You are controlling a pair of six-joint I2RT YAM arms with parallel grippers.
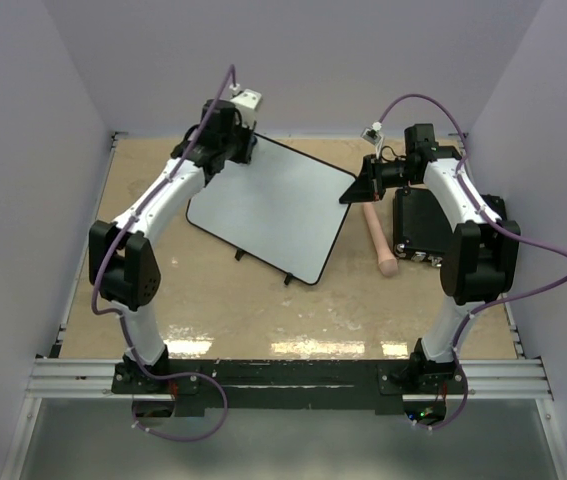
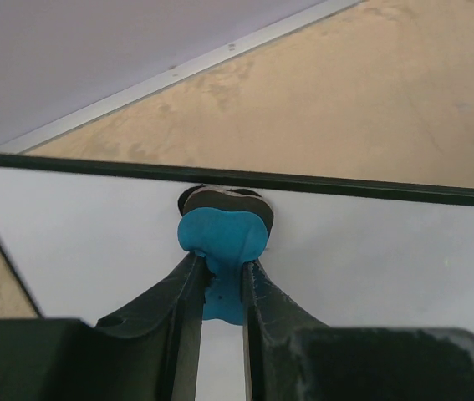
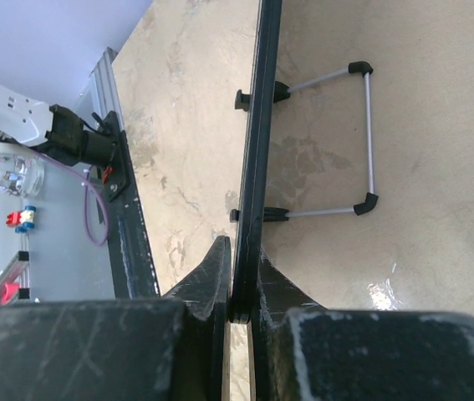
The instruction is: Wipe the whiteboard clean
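Clenched on a blue eraser (image 2: 224, 234), the left gripper (image 2: 220, 271) is held over the whiteboard (image 1: 273, 210), the eraser's dark pad being pressed to the white surface just inside the far rim. The right gripper (image 3: 241, 280) is clamped on the board's thin black edge at its right corner. The whiteboard is propped up skewed at the middle of the table (image 1: 263, 310). Just to its right a pink cylinder (image 1: 380, 240) is seen, with a black box (image 1: 418, 225) beside it.
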